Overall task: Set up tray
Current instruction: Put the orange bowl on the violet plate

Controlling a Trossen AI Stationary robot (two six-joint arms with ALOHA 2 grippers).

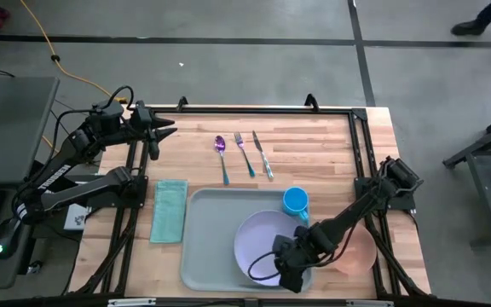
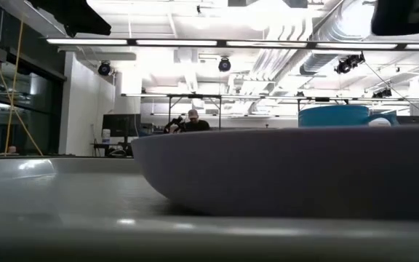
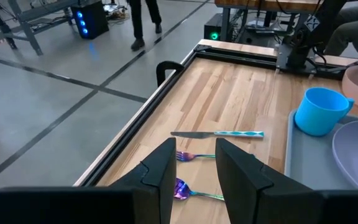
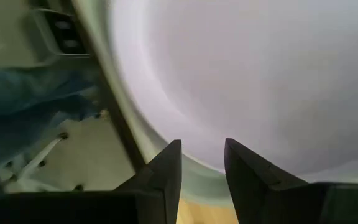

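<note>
The pale grey-blue tray [image 1: 207, 247] lies flat on the wooden table near its near edge. A round lavender plate [image 1: 258, 239] rests on the tray's right half and fills the low view [image 2: 289, 171]. A blue cup [image 1: 295, 202] stands upright in the tray's far right corner. My right gripper [image 1: 284, 275] is open at the plate's near rim. In the right wrist view the rim [image 4: 166, 143] runs past my gripper's [image 4: 202, 163] spread fingers. My left gripper [image 1: 167, 130] waits open at the table's far left corner.
A teal folded cloth [image 1: 170, 210] lies left of the tray. A spoon [image 1: 221, 152], fork [image 1: 244, 152] and knife [image 1: 263, 155] lie side by side beyond the tray. A pink bowl [image 1: 361, 253] sits right of the tray, under my right arm. A black frame edges the table.
</note>
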